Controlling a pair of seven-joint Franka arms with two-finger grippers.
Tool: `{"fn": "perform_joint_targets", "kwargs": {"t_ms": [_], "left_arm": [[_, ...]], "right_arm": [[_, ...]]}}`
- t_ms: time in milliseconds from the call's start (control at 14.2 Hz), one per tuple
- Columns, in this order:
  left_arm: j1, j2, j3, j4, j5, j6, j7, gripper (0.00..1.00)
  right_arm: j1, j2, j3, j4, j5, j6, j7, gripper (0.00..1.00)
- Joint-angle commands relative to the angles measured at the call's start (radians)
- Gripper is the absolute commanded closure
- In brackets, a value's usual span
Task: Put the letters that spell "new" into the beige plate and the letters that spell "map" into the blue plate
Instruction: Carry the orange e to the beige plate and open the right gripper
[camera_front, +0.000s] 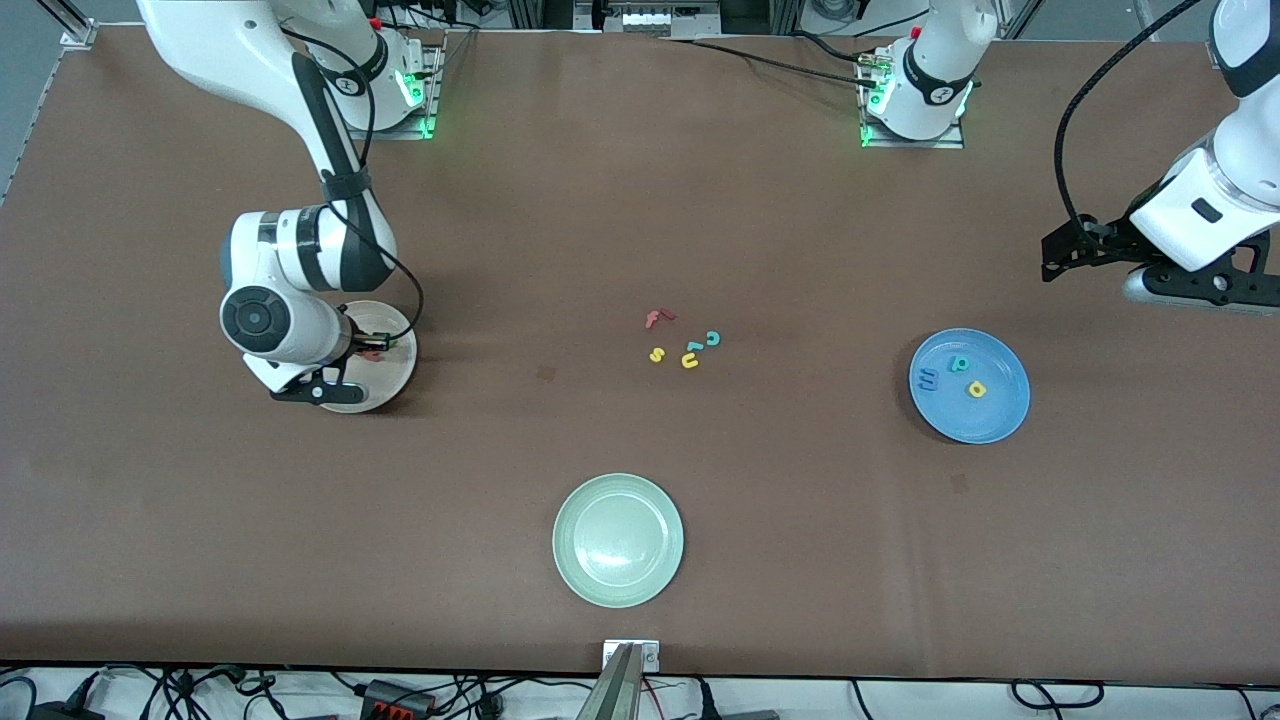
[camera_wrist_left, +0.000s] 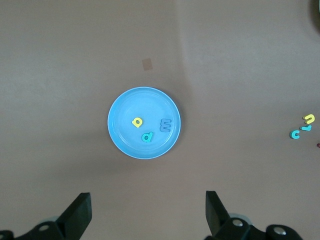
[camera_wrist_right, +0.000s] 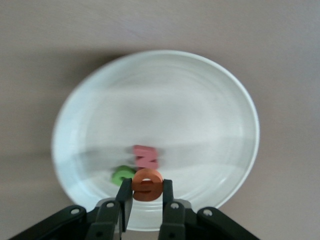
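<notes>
Front view: right gripper (camera_front: 372, 347) low over the beige plate (camera_front: 398, 378), its wrist hiding part of the dish. Glossy pale green plate (camera_front: 618, 540) nearest the camera. Loose foam letters (camera_front: 686, 343) mid-table.

Left wrist view: left gripper (camera_wrist_left: 148, 214) waits, jaws wide, over round blue plate (camera_wrist_left: 120, 135) holding blue m (camera_wrist_left: 166, 125), teal p (camera_wrist_left: 147, 136), yellow a (camera_wrist_left: 137, 121).

Right wrist view: jaws pinch orange e (camera_wrist_right: 147, 184); green n (camera_wrist_right: 122, 174) and pinkish-red w (camera_wrist_right: 146, 156) lie inside.
</notes>
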Motion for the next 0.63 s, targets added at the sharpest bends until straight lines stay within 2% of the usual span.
{"fn": "perform_joint_targets", "kwargs": {"t_ms": [0, 282, 353, 423, 494, 564], "left_arm": [[-0.015, -0.017, 0.013, -0.008, 0.002, -0.011, 0.019, 0.00], [-0.009, -0.016, 0.014, -0.008, 0.000, -0.020, 0.022, 0.00], [-0.011, -0.016, 0.013, -0.006, 0.002, -0.020, 0.019, 0.00], [-0.014, -0.016, 0.013, -0.003, 0.002, -0.020, 0.019, 0.00], [-0.014, -0.016, 0.013, 0.001, 0.002, -0.028, 0.017, 0.00], [-0.014, -0.013, 0.013, 0.006, 0.002, -0.028, 0.017, 0.00]], "right_arm": [[-0.050, -0.004, 0.011, -0.025, -0.005, 0.032, -0.064, 1.00], [-0.062, 0.044, 0.013, -0.026, -0.004, 0.081, -0.070, 0.99], [-0.062, 0.055, 0.013, -0.026, 0.002, 0.089, -0.070, 0.92], [-0.065, 0.058, 0.013, -0.025, 0.004, 0.093, -0.069, 0.64], [-0.065, 0.055, 0.011, -0.022, 0.007, 0.093, -0.063, 0.11], [-0.064, 0.038, 0.011, -0.014, 0.007, 0.078, -0.063, 0.00]]}}
